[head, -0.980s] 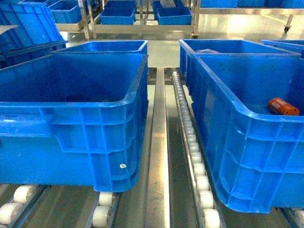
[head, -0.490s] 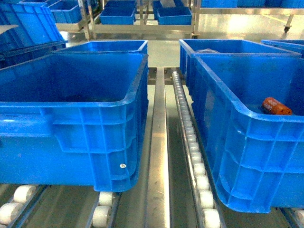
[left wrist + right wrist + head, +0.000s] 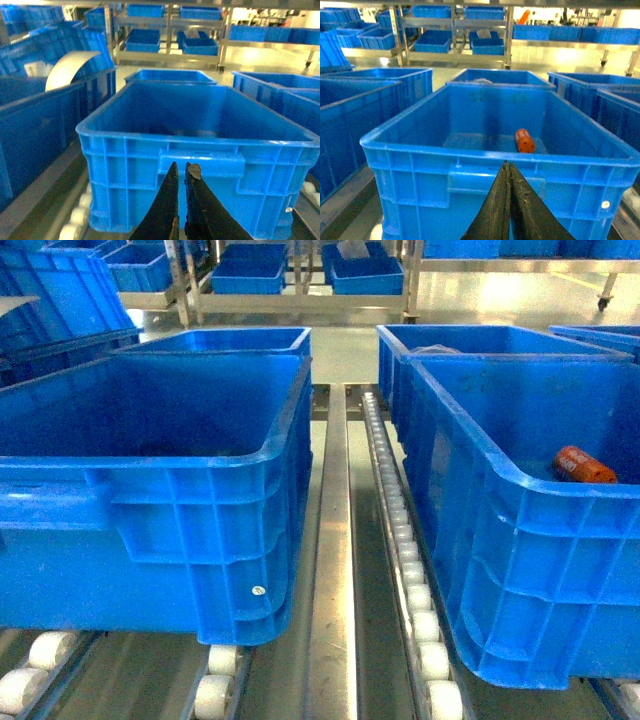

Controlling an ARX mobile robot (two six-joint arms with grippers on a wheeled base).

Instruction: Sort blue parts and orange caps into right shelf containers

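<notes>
1 orange cap (image 3: 584,466) lies on its side on the floor of the right crate (image 3: 520,530), no pincer holding it.

R wrist view: same cap (image 3: 524,140) sits toward the far right of the crate (image 3: 500,170) floor, apart from the walls. R pincer (image 3: 509,170) is outside the near wall, tips pressed together, empty. L pincer (image 3: 181,172) is in front of the left crate (image 3: 200,165), tips nearly together w/ a thin gap, nothing between. Crates rest on a roller conveyor (image 3: 400,540); more blue bins on racks (image 3: 300,280) behind.
</notes>
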